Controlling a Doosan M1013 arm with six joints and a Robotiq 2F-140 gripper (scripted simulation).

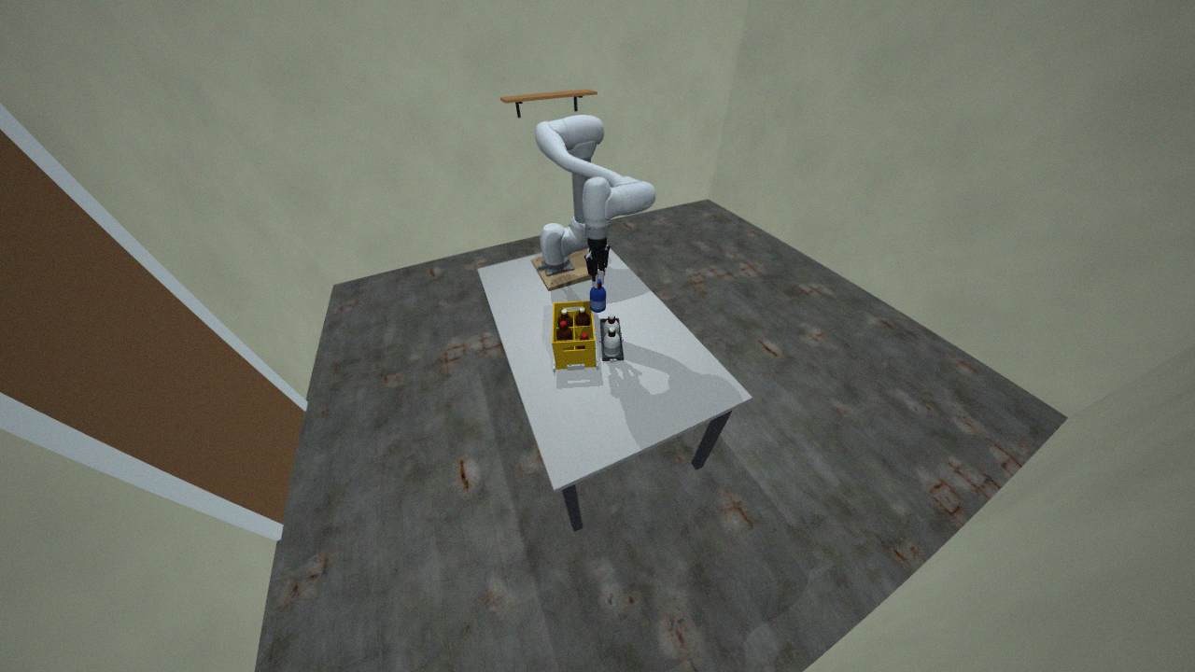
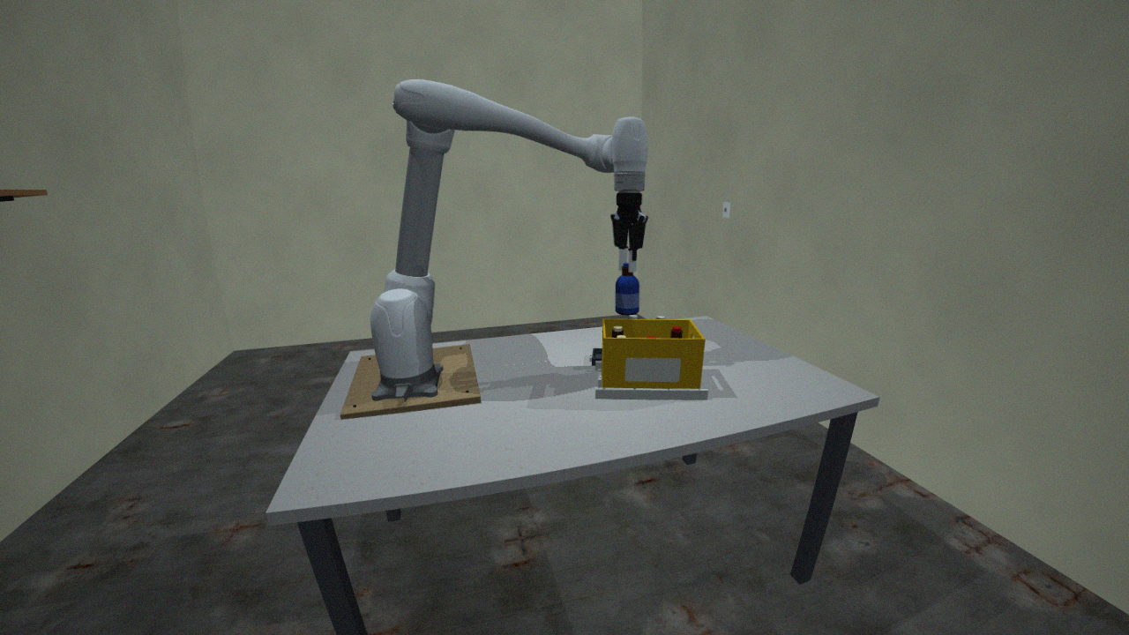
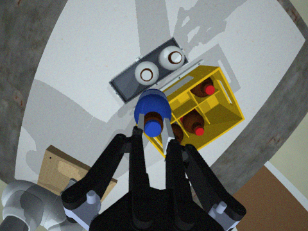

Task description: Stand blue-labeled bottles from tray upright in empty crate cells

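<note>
Gripper (image 3: 153, 130) pinches the neck of your blue bottle (image 2: 626, 294), which hangs upright beside the yellow crate (image 2: 652, 344), on its tray side, so the free cell lies off to the side and below.

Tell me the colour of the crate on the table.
Yellow, with a pale grey panel on one side; the crate shows best in the exterior view.

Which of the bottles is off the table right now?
The blue-labeled bottle, hanging by its neck from the gripper on the tray side of the crate; the others stand in the crate or on the tray.
</note>
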